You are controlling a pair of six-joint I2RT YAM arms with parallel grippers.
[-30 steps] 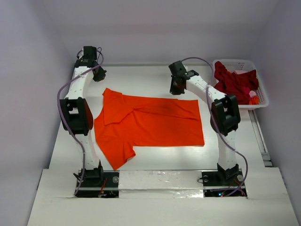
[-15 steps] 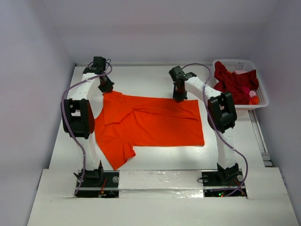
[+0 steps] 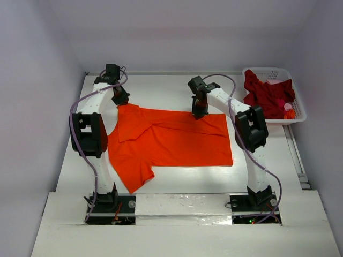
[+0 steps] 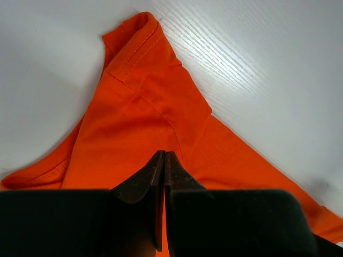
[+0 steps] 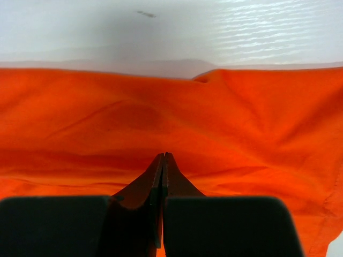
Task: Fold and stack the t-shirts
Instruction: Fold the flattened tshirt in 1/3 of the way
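The orange t-shirt (image 3: 171, 142) lies spread flat on the white table, one sleeve sticking out toward the near left. My left gripper (image 3: 122, 100) is at its far left corner; in the left wrist view the shut tips (image 4: 163, 153) point down at the sleeve cloth (image 4: 144, 96), and nothing shows between them. My right gripper (image 3: 198, 113) sits over the shirt's far edge, right of centre. Its tips (image 5: 163, 155) are pressed together just above the wrinkled cloth (image 5: 214, 118). The dark crimson t-shirt (image 3: 268, 95) is bunched up in the basket.
A white lattice basket (image 3: 268, 70) stands at the far right of the table, with a small orange and pink item (image 3: 289, 110) inside. Grey walls close in the table on three sides. Both arm bases are bolted at the near edge.
The left gripper has swung right and nearer, from beyond the shirt's far left corner to just above it. The right gripper has dropped to the shirt's far edge and shifted slightly nearer.
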